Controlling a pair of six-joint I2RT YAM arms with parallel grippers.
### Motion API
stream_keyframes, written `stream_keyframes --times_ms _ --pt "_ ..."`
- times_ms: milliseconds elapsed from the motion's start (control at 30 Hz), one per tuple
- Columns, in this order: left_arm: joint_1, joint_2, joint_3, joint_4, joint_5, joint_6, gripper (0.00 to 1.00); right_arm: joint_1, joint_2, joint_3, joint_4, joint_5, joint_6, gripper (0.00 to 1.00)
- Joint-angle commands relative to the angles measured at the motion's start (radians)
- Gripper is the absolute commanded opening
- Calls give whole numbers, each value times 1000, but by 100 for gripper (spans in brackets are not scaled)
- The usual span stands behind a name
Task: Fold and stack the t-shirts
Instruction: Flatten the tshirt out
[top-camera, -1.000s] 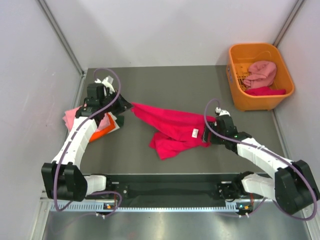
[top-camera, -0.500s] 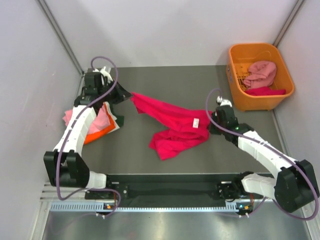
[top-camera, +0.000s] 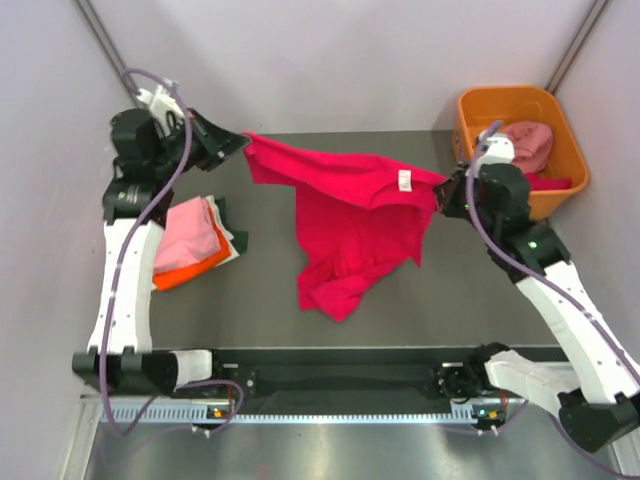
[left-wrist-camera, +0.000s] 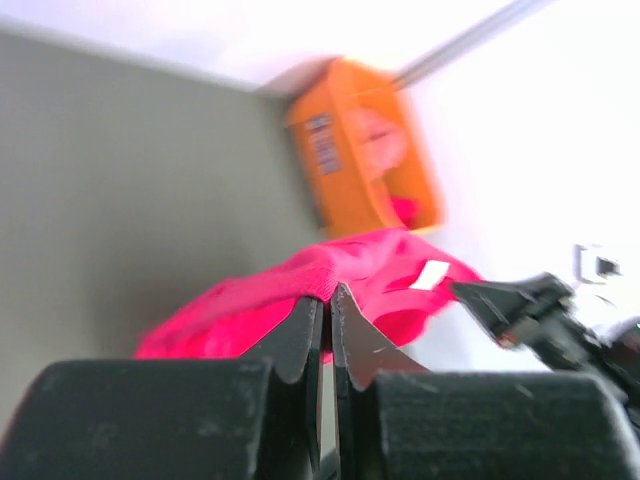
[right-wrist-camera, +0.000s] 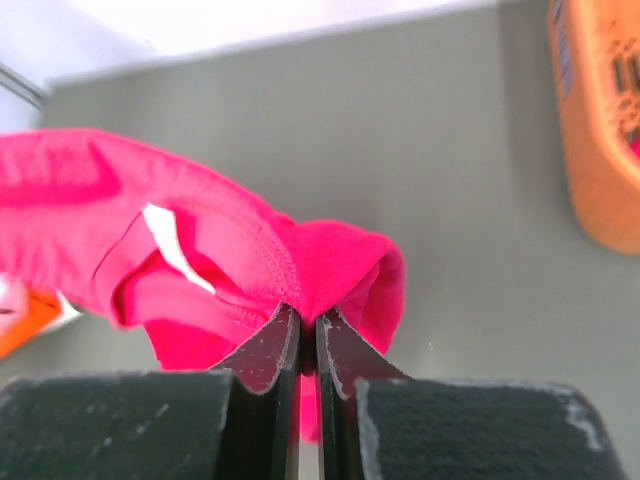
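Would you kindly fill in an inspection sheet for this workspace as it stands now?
Surface: grey table, no spill seen.
Job's things: crimson t-shirt stretched between both grippers, lower part hanging bunched; folded stack of pink, orange, white and dark shirts at the left; pink shirts in the basket.
Clutter: orange basket at the far right corner.
Grippers: left gripper and right gripper each shut on the upper edge of the crimson t-shirt.
Cables: purple cables loop along each arm; no snag seen.
Surroundings: white walls on three sides.
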Motion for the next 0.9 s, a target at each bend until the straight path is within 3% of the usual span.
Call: stream_keyframes --times_ms 0,100,200,333,533,867 --pt "-4 -171 41 115 71 -102 0 -6 -164 100 -44 42 -18 0" --pt "-4 -284 53 166 75 -153 0 -6 -273 112 -45 46 -8 0" --pt "-2 -303 157 114 44 -144 0 -6 -332 126 -52 5 4 0" --pt "-2 -266 343 14 -5 -109 0 -6 -306 151 -88 -126 14 0" --pt "-4 -257 388 -29 -1 -100 0 -3 -220 119 -92 -446 58 0" --pt "-4 -259 484 -112 -65 -31 0 3 -228 89 -116 -552 75 0"
